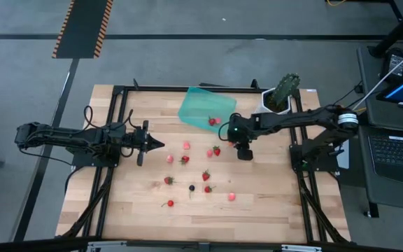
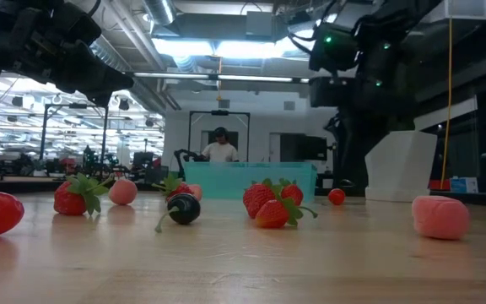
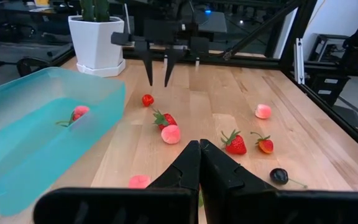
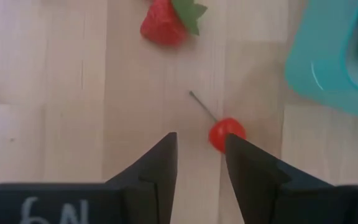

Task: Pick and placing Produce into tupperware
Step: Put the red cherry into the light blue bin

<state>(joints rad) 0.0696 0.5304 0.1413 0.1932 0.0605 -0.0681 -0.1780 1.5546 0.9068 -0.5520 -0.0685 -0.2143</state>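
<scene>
Hovering with jaws apart, right gripper [image 4: 199, 158] above small red cherry [image 4: 226, 134] on counter [image 4: 55, 93] beside tupperware [image 4: 328, 56]; better centred over fruit, not stem, before descending. Left gripper [image 3: 199, 163] shut, waiting.

**Berries scattered, two already in the tub**

You have the teal tupperware [image 1: 200, 108] upper centre of the high view, tilted, holding a red and a pink piece at its right end. The remaining Produce [image 1: 206, 176], mostly red strawberries, lies scattered centre and lower centre on the wood.
</scene>
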